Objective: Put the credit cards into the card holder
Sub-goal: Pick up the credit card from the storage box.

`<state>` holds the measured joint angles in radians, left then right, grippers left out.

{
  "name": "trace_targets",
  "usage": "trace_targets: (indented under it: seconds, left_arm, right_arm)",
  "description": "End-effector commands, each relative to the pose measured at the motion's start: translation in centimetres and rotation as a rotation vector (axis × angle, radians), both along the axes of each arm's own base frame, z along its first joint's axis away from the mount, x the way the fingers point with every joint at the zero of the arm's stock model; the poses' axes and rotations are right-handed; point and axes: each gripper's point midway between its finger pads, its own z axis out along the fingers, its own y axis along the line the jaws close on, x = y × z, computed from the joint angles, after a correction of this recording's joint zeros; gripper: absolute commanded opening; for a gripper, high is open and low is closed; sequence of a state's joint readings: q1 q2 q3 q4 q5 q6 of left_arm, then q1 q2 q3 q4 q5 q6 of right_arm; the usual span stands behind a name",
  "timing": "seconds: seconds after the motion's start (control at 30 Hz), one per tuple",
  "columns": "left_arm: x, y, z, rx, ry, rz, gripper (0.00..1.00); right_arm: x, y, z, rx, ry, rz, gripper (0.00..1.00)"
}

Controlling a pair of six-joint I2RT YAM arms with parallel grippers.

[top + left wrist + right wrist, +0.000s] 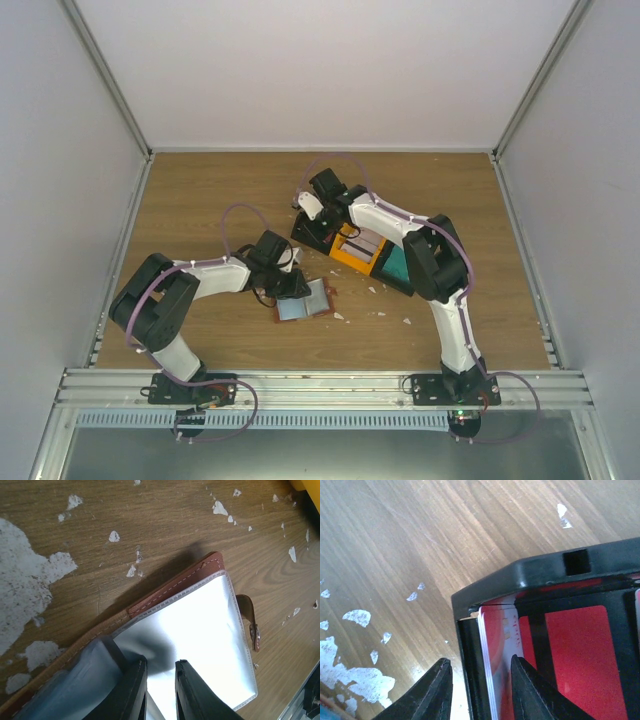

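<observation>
– Left tool [160, 666]: what is its state, and why is it stationed there?

– We find its fingers part open, with nothing pinched between them, over a pale inner sleeve of the card holder [200, 622]. The card holder lies open on the table [125, 525], near the bin tray [352, 255], on the tray's side toward the arm bases. We judge that a pinch here would anchor the holder and present a pocket mouth, so a card can be pushed in without the holder sliding.

– And the right tool [481, 661]?

– Its fingers stand spread at the tray's end compartment, the one farther from the arm bases. One finger is outside the tray wall. The other is inside, over the red credit cards [495, 645], which stand on edge against that wall. We see nothing gripped.

– Why does that placement matter?

– With the wall between the fingers, we judge that closing here would clamp wall and cards together. The outer finger needs to clear the wall first. A teal card [396, 264] lies in the tray's opposite end compartment. The visible part of the sleeve holds no card, so we rate the task as barely begun.
</observation>
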<state>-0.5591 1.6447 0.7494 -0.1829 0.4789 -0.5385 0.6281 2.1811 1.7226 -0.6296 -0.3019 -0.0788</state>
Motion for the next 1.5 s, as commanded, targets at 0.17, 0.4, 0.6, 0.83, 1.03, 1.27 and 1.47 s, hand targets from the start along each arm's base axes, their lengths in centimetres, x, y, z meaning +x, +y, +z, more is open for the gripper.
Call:
trace_targets:
  seconds: [0.17,0.4,0.6,0.83,1.03,1.27,1.47]
  left_arm:
    - [-0.4,1.4,-0.4,0.035,0.011,0.015,0.20]
    - [-0.2,1.8,-0.7,0.056,0.003,0.022,0.20]
    - [0.0,2.2,-1.0,0.076,0.002,0.026,0.20]
    - [0.1,2.1,-1.1,0.077,0.003,0.024,0.20]
    - [0.0,2.2,-1.3,0.078,0.008,0.024,0.20]
    - [0.1,2.3,-1.2,0.081,0.006,0.030,0.20]
    - [0.1,2.4,-1.3,0.084,0.008,0.031,0.20]
  right_arm:
    - [-1.2,0.6,1.9,0.044,0.033,0.025,0.28]
    - [-1.6,0.5,2.5,0.051,0.029,0.037,0.28]
    - [-1.8,0.2,2.3,0.036,0.036,0.030,0.28]
    - [-2.0,0.1,1.9,0.034,0.046,0.023,0.24]
    - [-2.2,-0.1,2.0,0.027,0.048,0.018,0.23]
    - [-2.3,-0.1,2.7,0.040,0.043,0.021,0.22]
    - [-2.5,-0.3,2.3,0.023,0.041,0.023,0.17]
